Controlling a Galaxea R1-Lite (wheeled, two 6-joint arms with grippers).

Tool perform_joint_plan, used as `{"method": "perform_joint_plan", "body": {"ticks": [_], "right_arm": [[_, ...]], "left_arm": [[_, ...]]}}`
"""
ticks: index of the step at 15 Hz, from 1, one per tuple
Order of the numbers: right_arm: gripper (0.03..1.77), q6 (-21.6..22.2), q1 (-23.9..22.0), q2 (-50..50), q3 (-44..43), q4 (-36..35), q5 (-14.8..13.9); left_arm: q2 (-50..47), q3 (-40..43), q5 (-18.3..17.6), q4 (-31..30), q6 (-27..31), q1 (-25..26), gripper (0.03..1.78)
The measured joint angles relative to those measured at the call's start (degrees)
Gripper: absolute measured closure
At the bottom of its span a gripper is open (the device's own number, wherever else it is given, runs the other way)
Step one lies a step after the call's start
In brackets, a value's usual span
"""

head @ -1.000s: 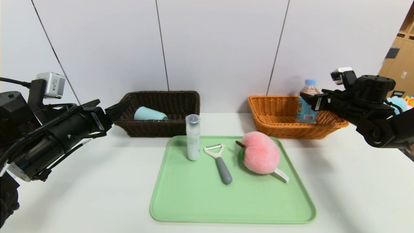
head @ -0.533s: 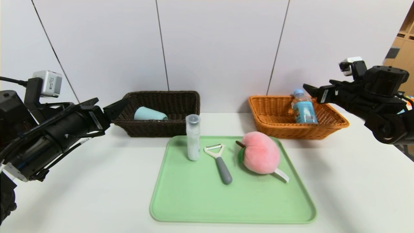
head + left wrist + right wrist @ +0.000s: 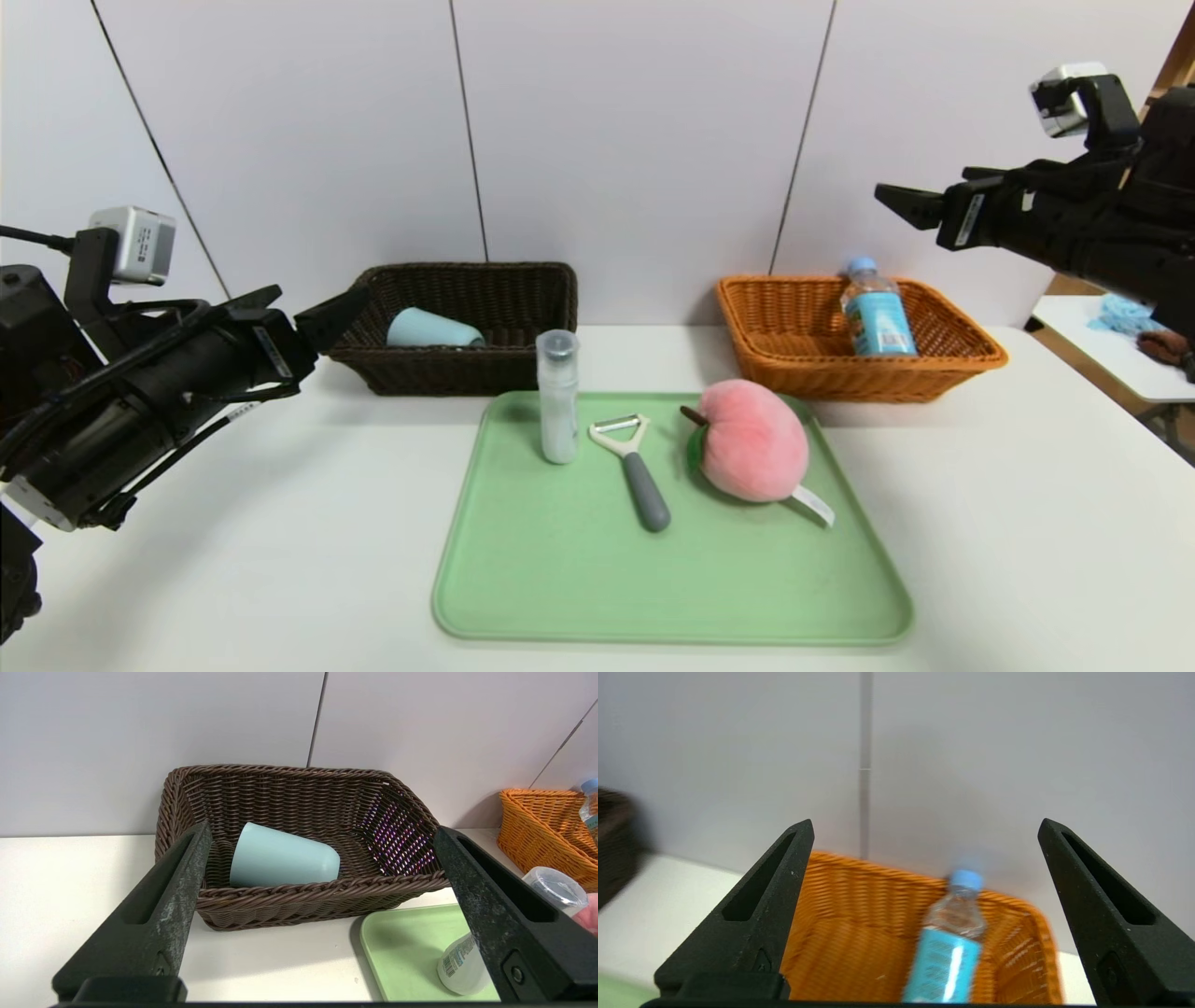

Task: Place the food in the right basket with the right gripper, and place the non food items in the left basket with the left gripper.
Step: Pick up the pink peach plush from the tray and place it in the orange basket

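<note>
1. On the white desk (image 3: 980, 523) lies a green tray (image 3: 672, 588) carrying the plush peach (image 3: 752, 453), the slim clear bottle (image 3: 557, 397) standing upright, and the peeler (image 3: 633, 471) between them.
2. Behind it, the dark basket (image 3: 467, 327) holds the cup (image 3: 434, 329) on its side; the orange basket (image 3: 854, 341) holds the water bottle (image 3: 876, 313).
3. Left gripper (image 3: 308, 313) hovers near the dark basket, fingers spread, empty.
4. Right gripper (image 3: 910, 205) hangs above the orange basket, fingers wide apart, empty.
</note>
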Motion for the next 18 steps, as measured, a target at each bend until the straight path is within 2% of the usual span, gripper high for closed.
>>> {"method": "perform_joint_plan", "body": {"ticks": [3,7,11,14,16,18], "right_arm": [[0.12,-0.1,7.7,-7.4,-0.1,15.7,-0.1],[0.11,-0.2,14.4,-13.4,1.4,34.7,-0.5],[0.11,-0.2,17.8,-15.3,2.2,43.5,-0.8],[0.11,0.4,19.5,-14.9,-1.2,55.7,-0.7],[0.11,3.8,21.0,-12.6,-4.6,60.5,-0.9],[0.11,7.6,22.6,-9.1,-7.4,62.8,-2.4]], "left_arm": [[-0.1,0.0,0.0,0.0,0.0,0.0,0.12],[-0.6,0.1,0.0,0.0,-0.2,0.0,0.12],[-0.8,0.5,0.0,0.0,-0.1,0.0,0.12],[-1.0,1.0,0.0,0.0,0.2,0.0,0.12],[-1.1,1.5,0.0,0.0,0.3,-0.5,0.12],[-1.1,2.5,0.1,0.0,0.3,-1.0,0.12]]}}
